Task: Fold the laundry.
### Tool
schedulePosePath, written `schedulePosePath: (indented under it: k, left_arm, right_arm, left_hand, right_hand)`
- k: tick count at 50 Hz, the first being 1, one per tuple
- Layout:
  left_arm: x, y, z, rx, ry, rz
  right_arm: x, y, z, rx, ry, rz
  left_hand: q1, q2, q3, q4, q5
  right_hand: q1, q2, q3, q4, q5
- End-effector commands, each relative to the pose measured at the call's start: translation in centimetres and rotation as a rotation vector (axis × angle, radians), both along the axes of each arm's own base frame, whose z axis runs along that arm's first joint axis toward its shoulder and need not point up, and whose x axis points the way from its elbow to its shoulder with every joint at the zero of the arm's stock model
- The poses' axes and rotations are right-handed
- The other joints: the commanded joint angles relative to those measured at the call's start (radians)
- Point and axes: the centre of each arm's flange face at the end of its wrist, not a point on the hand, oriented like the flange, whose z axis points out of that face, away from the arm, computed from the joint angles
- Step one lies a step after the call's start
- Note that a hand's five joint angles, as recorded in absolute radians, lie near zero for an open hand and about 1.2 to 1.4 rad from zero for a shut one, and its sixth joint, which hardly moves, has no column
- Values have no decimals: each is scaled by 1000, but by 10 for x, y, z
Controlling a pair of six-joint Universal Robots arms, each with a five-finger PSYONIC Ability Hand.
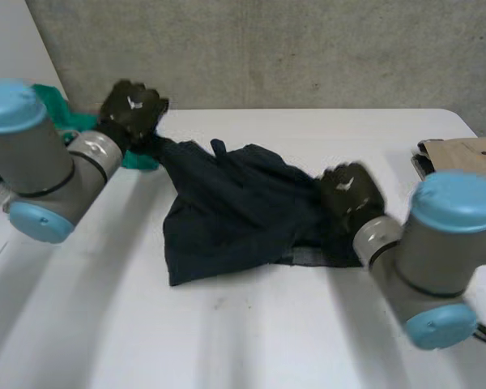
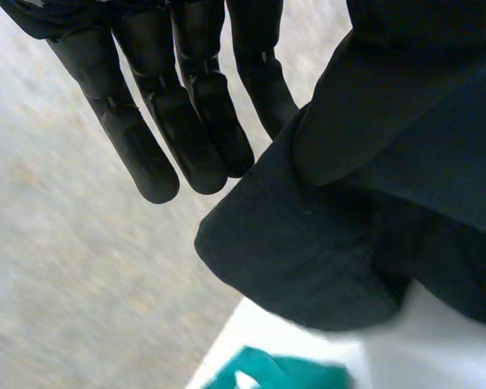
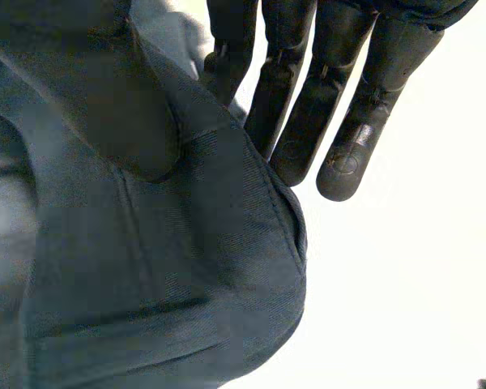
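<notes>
The dark garment (image 1: 227,203), judged soft and limp, is pinched at opposite ends by the left robot hand (image 1: 132,109) and the right robot hand (image 1: 350,194).

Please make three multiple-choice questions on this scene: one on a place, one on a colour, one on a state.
1. Where is the green cloth? A) in a basket B) close beside the left hand C) on a chair
2. What colour is the garment? A) dark blue B) red C) white
3. What is the left hand's state? A) open, touching nothing B) curled, empty C) pinching the garment
Answers: 1 B, it lies right by that hand in the head view. 2 A, most of its surface is dark blue. 3 C, the cloth sits between the thumb and the straight fingers.
</notes>
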Motion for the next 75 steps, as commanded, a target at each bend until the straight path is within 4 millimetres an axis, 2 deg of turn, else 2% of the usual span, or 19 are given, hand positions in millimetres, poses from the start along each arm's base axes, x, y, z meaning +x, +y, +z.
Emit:
schedulePosePath:
  k: [1, 7, 12, 18, 19, 25, 26, 28, 31, 33, 40, 41, 42, 48, 52, 57, 67, 71, 75]
  left_arm:
    - [0, 76, 96, -150, 132, -65]
    - [6, 132, 146, -168, 281, -135]
    - [4, 150, 131, -14, 338, -153]
    - [-11, 155, 73, 198, 298, -166]
    - [-17, 154, 51, 260, 271, -157]
    - [-33, 151, -10, 405, 187, -75]
    - [-36, 152, -17, 416, 176, -73]
    - [-41, 150, -29, 427, 155, -63]
    - [-46, 138, -34, 401, 163, -41]
    - [-47, 133, -33, 389, 169, -30]
    - [-32, 121, -13, 317, 204, 63]
    - [-24, 123, 3, 277, 211, 92]
    - [-22, 125, 7, 267, 212, 95]
    - [-6, 162, 16, 259, 205, 85]
    - [-7, 206, 0, 320, 153, 8]
    - [-15, 229, -28, 398, 79, -41]
    - [-21, 223, -76, 510, -5, -14]
    - [-27, 212, -82, 483, 16, 13]
    - [-31, 200, -85, 427, 49, 57]
  right_arm:
    - [-33, -18, 81, -157, -67, -72]
    - [-34, -25, 147, -283, -123, -25]
    - [-31, -38, 173, -348, -145, -26]
    - [-24, -83, 128, -280, -106, -46]
    - [-23, -87, 122, -275, -105, -43]
    - [-6, -105, 62, -220, -43, 11]
    - [-3, -106, 48, -208, -20, 28]
    - [-3, -108, 37, -195, 3, 28]
    - [-7, -107, 31, -185, 23, -3]
    - [-17, -107, 39, -188, 24, -77]
    - [-40, -71, 94, -225, 27, -195]
    - [-44, -58, 101, -206, 37, -188]
    - [-44, -58, 102, -206, 37, -188]
    - [-61, 6, 107, 21, 120, -114]
    - [-70, 52, 76, 273, 185, -22]
    - [-76, 72, 35, 389, 199, 19]
    - [-78, 77, -11, 346, 190, 9]
    - [-77, 71, -24, 335, 193, -5]
    - [-77, 68, -36, 350, 207, -16]
  left_hand:
    - [262, 200, 208, 200, 233]
    - [262, 200, 208, 200, 233]
    - [262, 200, 208, 200, 233]
    - [262, 200, 208, 200, 233]
    - [262, 200, 208, 200, 233]
    - [262, 200, 208, 200, 233]
    - [225, 163, 170, 163, 196]
    - [-100, -162, -155, -162, -129]
    - [-564, -625, -618, -625, -592]
    - [-642, -703, -696, -703, -670]
    - [-733, -795, -787, -794, -762]
    - [-730, -792, -784, -792, -759]
    - [-730, -792, -784, -791, -759]
    - [-598, -660, -653, -660, -627]
    - [-384, -446, -438, -445, -413]
    - [-579, -641, -634, -641, -608]
    - [-777, -839, -831, -838, -806]
    - [-797, -859, -852, -859, -826]
    - [-797, -859, -852, -859, -826]
  right_hand:
    - [368, 230, 225, 208, 248]
    - [368, 230, 225, 208, 248]
    - [368, 230, 225, 208, 248]
    - [368, 230, 225, 208, 248]
    - [368, 230, 225, 208, 248]
    - [368, 230, 225, 208, 248]
    - [-102, -240, -245, -261, -222]
    - [-717, -856, -860, -877, -837]
    - [-854, -992, -997, -1013, -974]
    - [-854, -992, -997, -1013, -974]
    - [-854, -992, -997, -1013, -974]
    - [-854, -992, -997, -1013, -974]
    - [-854, -992, -997, -1013, -974]
    - [-854, -992, -997, -1013, -974]
    - [-854, -992, -997, -1013, -974]
    - [-820, -959, -963, -980, -940]
    - [-735, -873, -878, -895, -855]
    - [-527, -665, -670, -686, -647]
    - [-105, -243, -248, -264, -225]
